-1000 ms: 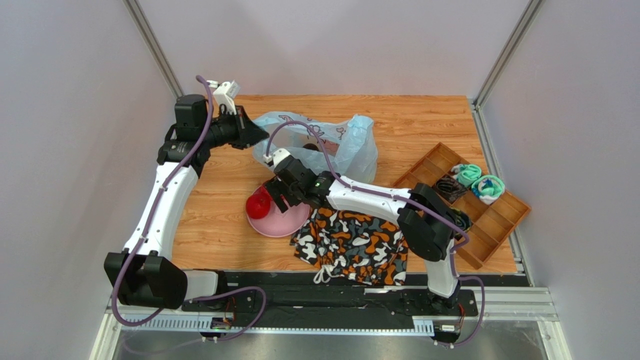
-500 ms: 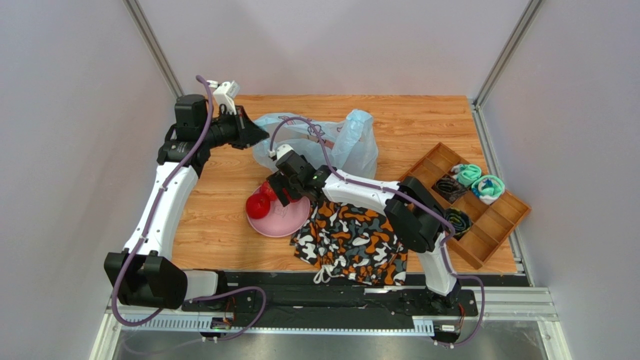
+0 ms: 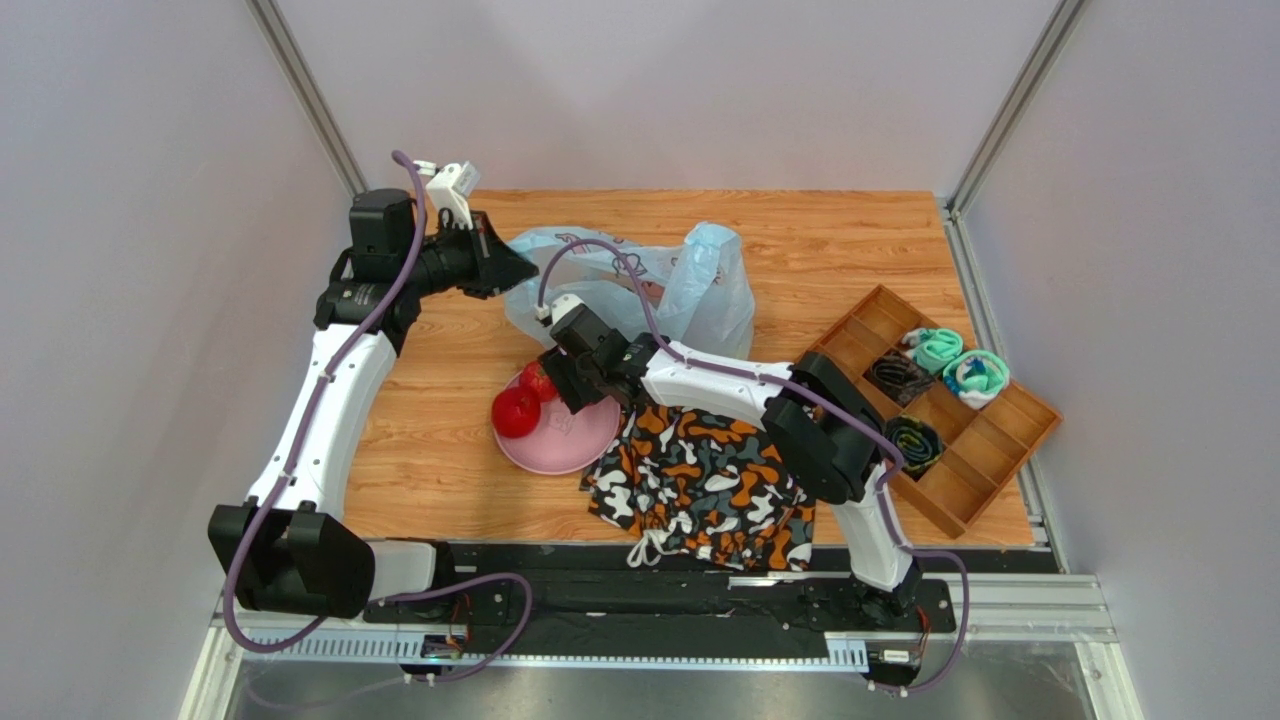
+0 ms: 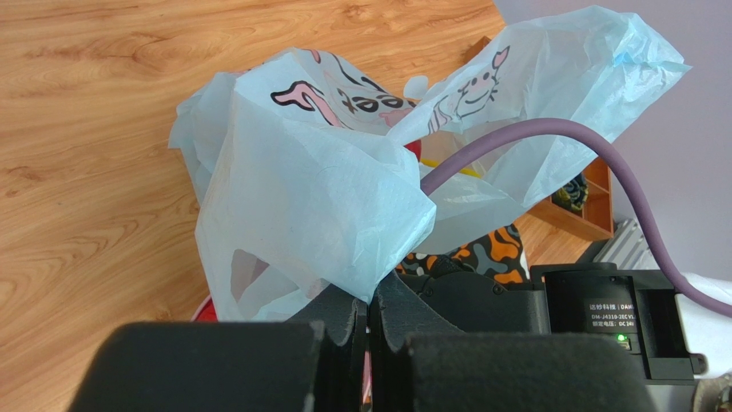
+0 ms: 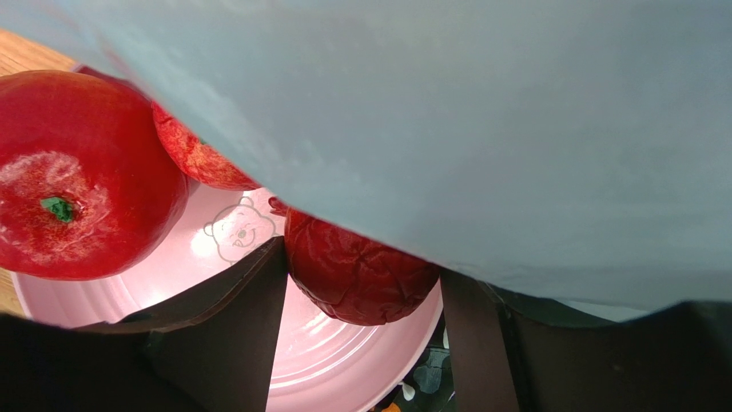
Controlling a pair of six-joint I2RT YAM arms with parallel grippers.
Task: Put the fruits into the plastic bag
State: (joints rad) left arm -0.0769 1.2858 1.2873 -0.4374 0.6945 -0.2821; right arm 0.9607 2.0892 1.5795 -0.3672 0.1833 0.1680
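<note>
The light-blue plastic bag (image 3: 646,282) lies at the back middle of the table, its mouth held up. My left gripper (image 3: 507,270) is shut on the bag's edge (image 4: 371,287). My right gripper (image 3: 571,384) hangs over the pink plate (image 3: 564,440) just below the bag, which fills the top of the right wrist view (image 5: 481,120). Its fingers (image 5: 249,318) press both sides of a wrinkled red fruit (image 5: 361,273). Two more red fruits (image 5: 77,180) (image 5: 202,159) rest on the plate's left part (image 3: 517,410). Bananas, grapes and the dark fruit are hidden.
An orange-black-white camouflage cloth (image 3: 703,480) lies to the right of the plate, under the right arm. A wooden divided tray (image 3: 977,443) with small items stands at the right. A purple cable (image 4: 550,137) crosses in front of the bag.
My right gripper has shifted down and a little right and back over the plate. The bag's right side has risen slightly. My left arm has held still.
</note>
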